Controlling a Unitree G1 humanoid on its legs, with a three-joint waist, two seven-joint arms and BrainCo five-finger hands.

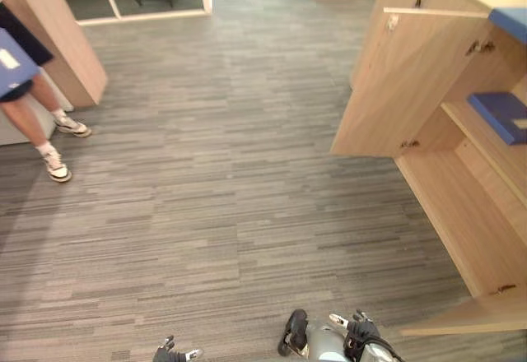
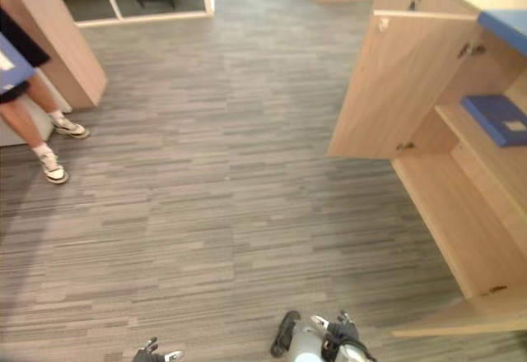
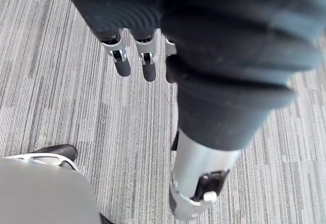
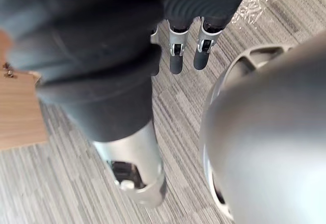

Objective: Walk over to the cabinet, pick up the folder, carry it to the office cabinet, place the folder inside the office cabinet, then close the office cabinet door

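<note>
A person's legs [image 1: 31, 123] in white sneakers [image 1: 58, 167] on grey striped carpet [image 1: 214, 181]

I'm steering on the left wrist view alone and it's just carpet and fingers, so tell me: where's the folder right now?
Observer: A blue folder lies on a shelf inside the office cabinet, to the robot's right.
Operator: Is its door shut?
Observer: No, the cabinet door stands open.
Operator: Is the right hand holding anything?
Observer: No, the right hand hangs open above the carpet.
</note>
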